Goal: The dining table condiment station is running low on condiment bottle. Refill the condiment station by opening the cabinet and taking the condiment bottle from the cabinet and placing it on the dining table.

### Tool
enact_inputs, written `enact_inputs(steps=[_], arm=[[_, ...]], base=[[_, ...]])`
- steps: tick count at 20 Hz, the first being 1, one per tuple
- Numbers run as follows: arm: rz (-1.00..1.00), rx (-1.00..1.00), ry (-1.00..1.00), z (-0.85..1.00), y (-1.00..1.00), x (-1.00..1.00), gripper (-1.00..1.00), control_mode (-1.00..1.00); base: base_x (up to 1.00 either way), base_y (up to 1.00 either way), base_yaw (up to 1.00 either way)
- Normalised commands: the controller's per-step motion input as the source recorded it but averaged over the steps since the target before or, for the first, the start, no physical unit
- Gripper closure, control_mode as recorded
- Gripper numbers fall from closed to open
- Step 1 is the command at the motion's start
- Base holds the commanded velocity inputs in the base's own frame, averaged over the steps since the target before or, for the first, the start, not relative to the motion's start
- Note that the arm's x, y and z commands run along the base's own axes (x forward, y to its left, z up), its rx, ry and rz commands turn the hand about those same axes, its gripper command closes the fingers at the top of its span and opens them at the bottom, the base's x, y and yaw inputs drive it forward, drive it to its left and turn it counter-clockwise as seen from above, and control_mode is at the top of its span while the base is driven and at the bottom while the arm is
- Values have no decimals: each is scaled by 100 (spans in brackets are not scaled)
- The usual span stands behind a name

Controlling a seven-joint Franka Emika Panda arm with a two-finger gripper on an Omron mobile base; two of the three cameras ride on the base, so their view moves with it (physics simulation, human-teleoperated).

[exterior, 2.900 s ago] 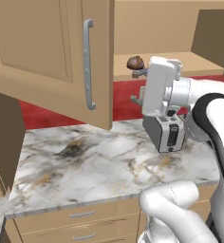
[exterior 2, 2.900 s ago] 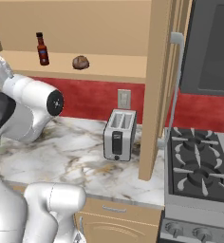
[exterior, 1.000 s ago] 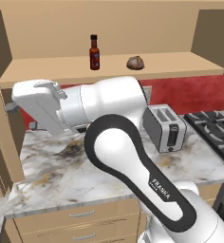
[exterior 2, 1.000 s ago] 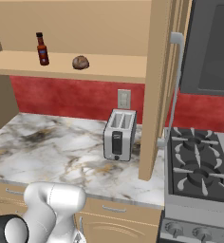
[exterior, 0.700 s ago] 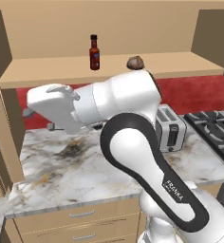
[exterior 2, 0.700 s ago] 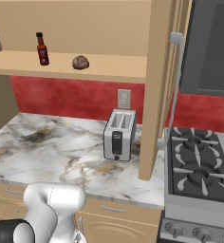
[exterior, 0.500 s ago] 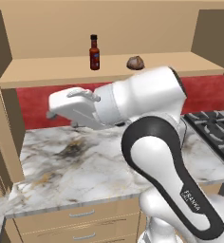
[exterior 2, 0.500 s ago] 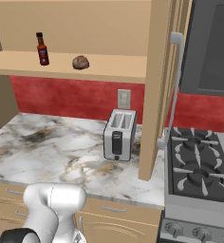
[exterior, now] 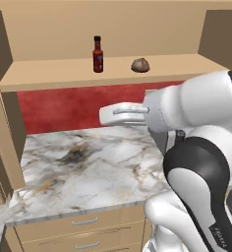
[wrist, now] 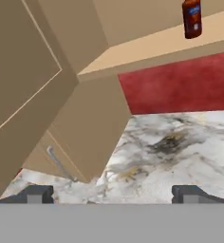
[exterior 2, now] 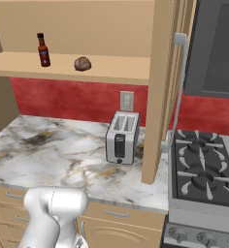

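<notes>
Cabinet (exterior: 108,74) doors stand open, so I count opening done. Condiment bottle (exterior: 98,54) remains upright on the shelf, above and beyond my gripper (wrist: 113,194), whose jaws are wide apart, empty. Grasping and carrying to table remain.

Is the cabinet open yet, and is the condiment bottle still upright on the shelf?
Open: the cabinet shelf is exposed, a door swung aside at the right in the right base view. The condiment bottle stands upright beside a small brown lump.
</notes>
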Motion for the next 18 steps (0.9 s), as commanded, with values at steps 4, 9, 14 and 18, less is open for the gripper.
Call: enact_inputs(steps=[4,9,14,18], arm=[[-39,-11,-7,1,-99,12,-100,-100],[-33,0,-12,22,-74,26,-100,-100],[-11,-1,-21,53,-10,30,-100,-100],[0,-2,-22,21,0,27,-100,-100]], base=[[0,0,0],[0,0,0],[0,0,0],[0,0,0]])
